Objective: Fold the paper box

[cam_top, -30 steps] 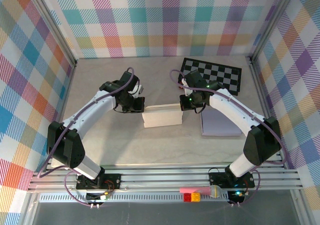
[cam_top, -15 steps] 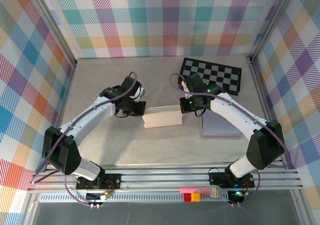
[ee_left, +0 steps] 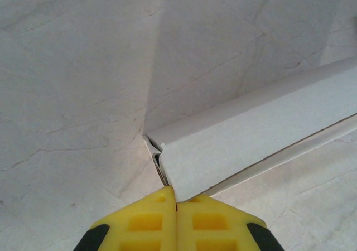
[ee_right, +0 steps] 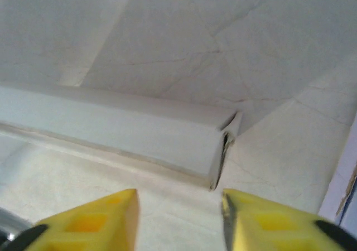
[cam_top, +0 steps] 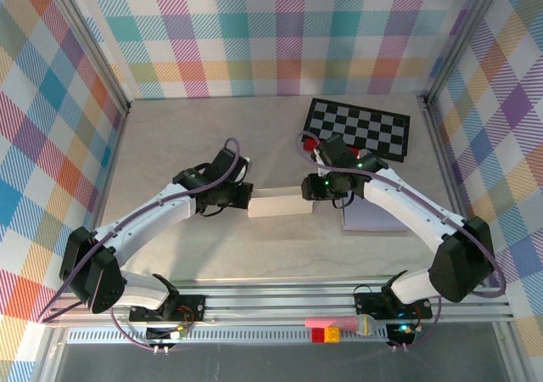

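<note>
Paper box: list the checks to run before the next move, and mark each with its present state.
1. Left gripper shut at the paper box corner: ok.
2. Paper really pinched between the left fingers: cannot tell.
3. Right gripper open, with its fingers off the box end: ok.
4. Box end nearest the right gripper closed flush: not ok, a dark slit shows there.
5. Box lying on the table, apart from the checkerboard: ok.

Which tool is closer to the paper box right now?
Left. The left tool pinches a corner of the paper box; the right tool is open just off the other end, not touching.
</note>
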